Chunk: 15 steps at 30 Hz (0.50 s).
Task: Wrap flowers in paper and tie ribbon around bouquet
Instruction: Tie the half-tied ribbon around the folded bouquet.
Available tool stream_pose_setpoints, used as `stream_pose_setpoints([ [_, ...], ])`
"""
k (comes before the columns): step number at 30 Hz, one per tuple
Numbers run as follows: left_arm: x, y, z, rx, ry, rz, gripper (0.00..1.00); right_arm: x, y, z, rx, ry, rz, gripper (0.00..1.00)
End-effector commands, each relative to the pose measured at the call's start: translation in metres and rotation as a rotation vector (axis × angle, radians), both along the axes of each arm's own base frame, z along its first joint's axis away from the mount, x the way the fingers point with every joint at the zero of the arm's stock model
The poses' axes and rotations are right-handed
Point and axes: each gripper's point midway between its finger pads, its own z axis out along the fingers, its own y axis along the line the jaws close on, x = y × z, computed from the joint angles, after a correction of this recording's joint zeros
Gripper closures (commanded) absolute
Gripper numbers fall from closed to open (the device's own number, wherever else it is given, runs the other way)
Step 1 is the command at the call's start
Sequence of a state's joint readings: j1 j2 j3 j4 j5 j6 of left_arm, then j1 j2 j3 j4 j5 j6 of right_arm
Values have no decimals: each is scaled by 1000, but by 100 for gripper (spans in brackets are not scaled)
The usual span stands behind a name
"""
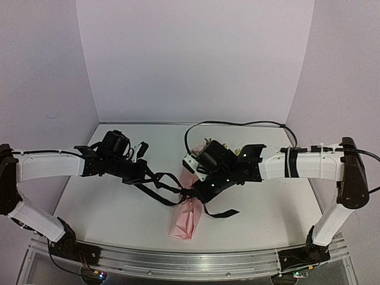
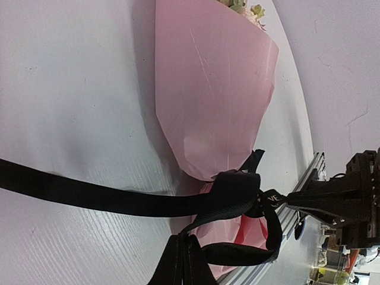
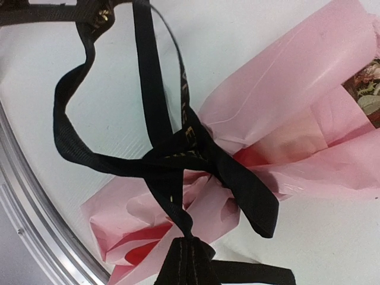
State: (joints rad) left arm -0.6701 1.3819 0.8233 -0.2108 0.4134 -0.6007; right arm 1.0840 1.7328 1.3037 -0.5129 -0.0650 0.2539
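Your left hand (image 1: 141, 174) and right hand (image 1: 199, 189) were each pinched shut on a tail of the ribbon (image 3: 147, 89), likely to draw it tight around the bouquet (image 1: 185, 219), which lay on the surface (image 1: 267, 202) between them, nearest the right.

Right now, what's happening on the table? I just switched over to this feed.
The wrapped bouquet lies on the table. The ribbon is crossed in a loose knot around the bouquet's pinched waist, with slack loops. The left hand and the right hand are each shut on a ribbon strand, on opposite sides of the knot. Tying looks underway, not yet tightened.
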Motion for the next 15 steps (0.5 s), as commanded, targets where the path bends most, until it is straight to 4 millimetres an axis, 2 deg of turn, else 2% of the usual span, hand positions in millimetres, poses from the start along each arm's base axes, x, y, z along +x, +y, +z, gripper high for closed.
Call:
stream_pose_setpoints([
  [1, 2, -6, 6, -46, -8, -8, 100, -1, -16, 12, 39, 26, -87, 100],
  [4, -3, -5, -1, -57, 22, 2, 100, -7, -24, 6, 41, 59, -104, 100],
  [7, -12, -3, -17, -45, 66, 17, 100, -14, -34, -5, 29, 91, -124, 100],
  [11, -34, -17, -32, -18, 78, -17, 100, -22, -50, -20, 1, 113, -151, 100],
  [15, -43, -23, -55, 20, 101, 1, 100, -24, -52, -27, -5, 126, -159, 100],
])
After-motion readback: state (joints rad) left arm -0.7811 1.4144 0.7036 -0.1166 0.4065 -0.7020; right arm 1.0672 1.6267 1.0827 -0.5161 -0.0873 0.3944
